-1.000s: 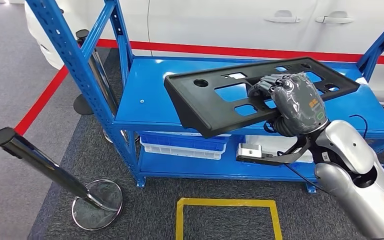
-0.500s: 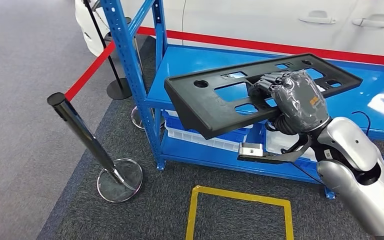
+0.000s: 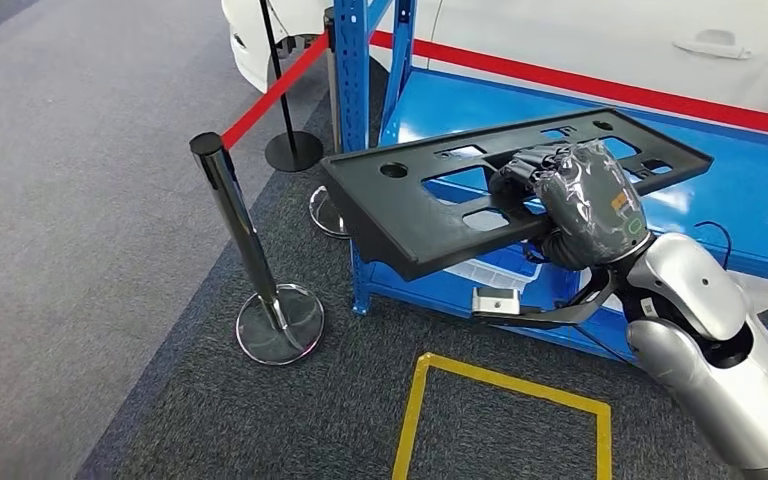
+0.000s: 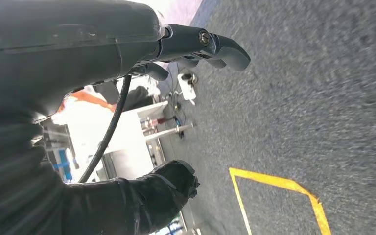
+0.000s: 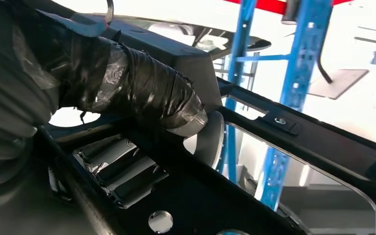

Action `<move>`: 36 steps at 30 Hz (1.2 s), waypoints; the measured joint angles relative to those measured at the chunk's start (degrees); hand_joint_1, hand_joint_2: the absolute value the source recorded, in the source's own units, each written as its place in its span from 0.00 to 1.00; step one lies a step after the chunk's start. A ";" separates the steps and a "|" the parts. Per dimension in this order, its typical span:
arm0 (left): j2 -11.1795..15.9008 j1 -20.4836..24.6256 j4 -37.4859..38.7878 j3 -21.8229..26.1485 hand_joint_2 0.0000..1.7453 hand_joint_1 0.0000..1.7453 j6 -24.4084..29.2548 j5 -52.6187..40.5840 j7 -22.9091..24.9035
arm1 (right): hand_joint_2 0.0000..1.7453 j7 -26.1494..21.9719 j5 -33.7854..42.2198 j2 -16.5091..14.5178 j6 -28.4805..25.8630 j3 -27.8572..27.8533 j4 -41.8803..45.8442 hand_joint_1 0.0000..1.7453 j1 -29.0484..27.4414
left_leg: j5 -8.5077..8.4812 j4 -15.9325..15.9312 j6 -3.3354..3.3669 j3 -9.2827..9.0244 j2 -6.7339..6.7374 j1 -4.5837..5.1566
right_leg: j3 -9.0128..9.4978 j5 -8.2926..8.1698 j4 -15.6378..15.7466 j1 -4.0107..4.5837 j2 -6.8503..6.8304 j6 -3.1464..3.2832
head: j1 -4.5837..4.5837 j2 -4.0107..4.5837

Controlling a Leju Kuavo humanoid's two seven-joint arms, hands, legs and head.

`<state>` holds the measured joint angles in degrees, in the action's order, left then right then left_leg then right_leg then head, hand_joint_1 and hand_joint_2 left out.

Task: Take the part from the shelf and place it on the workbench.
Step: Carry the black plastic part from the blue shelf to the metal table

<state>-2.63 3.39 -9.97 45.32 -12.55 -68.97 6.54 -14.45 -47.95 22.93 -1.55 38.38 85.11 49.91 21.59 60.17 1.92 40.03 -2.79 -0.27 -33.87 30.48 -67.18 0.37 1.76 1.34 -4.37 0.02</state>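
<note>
The black part is off the shelf, held tilted in the air in front of it by the right hand, whose fingers curl through one of its openings. A chrome post with a red belt stands just beside the part's lower corner. A yellow floor square lies below. The left hand hangs over the carpet, fingers apart, holding nothing.

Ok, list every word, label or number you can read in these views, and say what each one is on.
No text reads clearly.
Orange mark on the back of the right hand: too small and blurred to read.
Green ring mark beside it on that hand: no letters legible.
Black part, blue shelf: no lettering visible.
</note>
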 joint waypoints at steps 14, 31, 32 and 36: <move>-0.29 -0.04 -0.04 0.67 1.00 0.00 0.33 0.52 0.13 | 1.00 0.08 0.02 -0.50 0.17 0.84 -0.21 1.00 1.46 | 4.51 11.73 -5.12 0.33 3.02 -2.13 | -1.90 -6.95 9.57 -0.84 -5.23 0.36 | -0.41 -0.01; -0.13 -0.01 -0.09 1.06 1.00 0.00 0.28 0.66 0.15 | 1.00 0.51 0.73 -0.68 0.35 2.06 -1.03 1.00 2.17 | -1.05 -0.16 -0.90 1.09 0.27 -0.92 | 1.12 0.62 1.44 -1.02 0.10 -1.46 | -1.22 -0.02; -0.17 -0.02 -0.09 1.08 1.00 0.00 0.25 0.68 0.15 | 1.00 0.51 0.76 -0.68 0.35 2.11 -1.02 1.00 2.26 | -1.74 -0.38 -1.19 1.37 -0.21 -0.94 | 3.39 0.67 4.69 -0.88 1.00 -1.23 | -1.25 -0.02; -0.24 -0.20 -0.08 1.35 1.00 0.00 0.17 0.90 0.16 | 1.00 0.51 0.80 -0.90 0.44 2.31 -1.05 1.00 2.58 | -4.19 -1.98 -2.69 1.59 -1.80 -1.02 | 4.67 -0.33 8.41 -0.60 0.74 -0.62 | -1.34 -0.02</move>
<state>-2.88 3.19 -10.05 46.67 -12.37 -68.07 6.70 -13.94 -47.16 22.03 -1.12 40.69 84.06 52.50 17.40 58.19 -0.77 41.62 -4.59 -1.29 -29.20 30.15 -58.77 -0.23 2.50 0.72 -5.71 0.00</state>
